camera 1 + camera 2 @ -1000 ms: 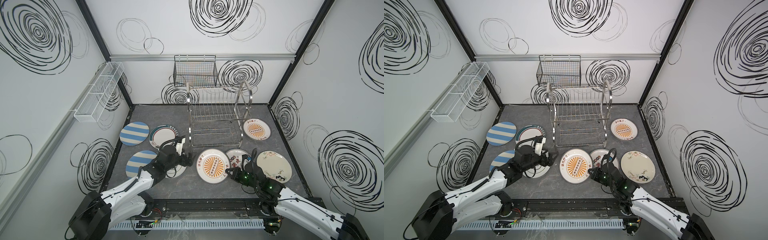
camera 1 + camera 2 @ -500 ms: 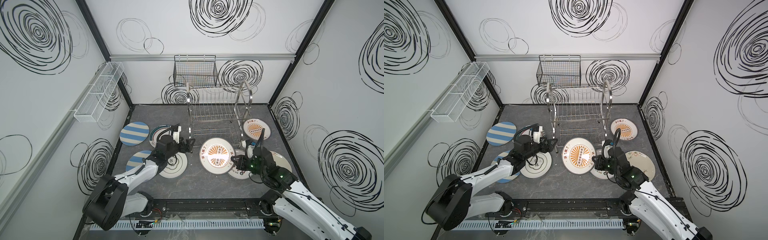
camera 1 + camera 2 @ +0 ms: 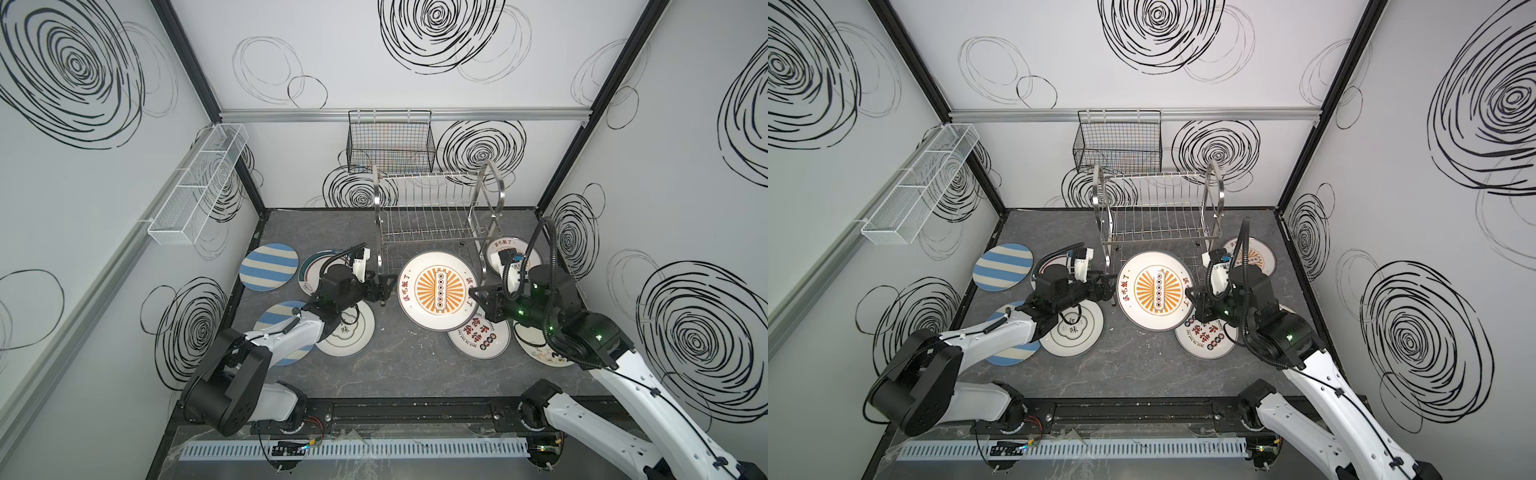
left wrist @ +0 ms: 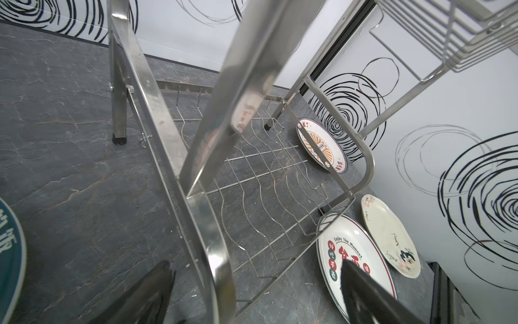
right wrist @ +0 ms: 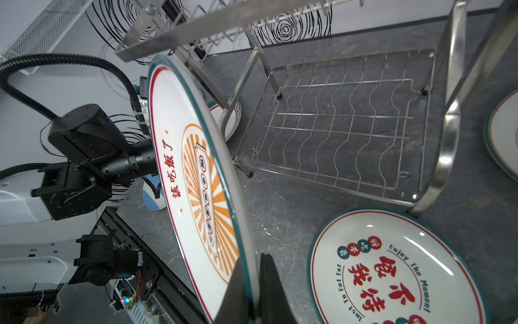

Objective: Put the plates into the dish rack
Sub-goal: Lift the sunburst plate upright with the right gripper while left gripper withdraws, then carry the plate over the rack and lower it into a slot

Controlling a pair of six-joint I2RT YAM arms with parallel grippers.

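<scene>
My right gripper point(image 3: 476, 293) point(image 5: 252, 261) is shut on the rim of an orange sunburst plate point(image 3: 436, 291) point(image 5: 196, 179). It holds the plate tilted up off the table, just in front of the steel dish rack point(image 3: 436, 216) point(image 3: 1158, 208). My left gripper point(image 3: 386, 286) point(image 4: 255, 263) is open, its fingers either side of the rack's left front frame bar point(image 4: 196, 196). Several plates lie flat: two striped point(image 3: 269, 272), a green-rimmed one point(image 3: 316, 266), a white one point(image 3: 349, 336), a red-lettered one point(image 3: 482, 340), a cream one point(image 3: 536, 349) and another sunburst point(image 3: 505, 245).
A black wire basket point(image 3: 390, 141) hangs on the back wall above the rack. A long white mesh basket point(image 3: 199, 187) hangs on the left wall. A black rail point(image 3: 395, 411) runs along the table's front edge. Both rack tiers point(image 5: 350, 126) hold nothing.
My right gripper has lifted the sunburst plate off the table and carried it back toward the rack, tipping it up. My left gripper has moved from the white plate to the rack's left frame.
</scene>
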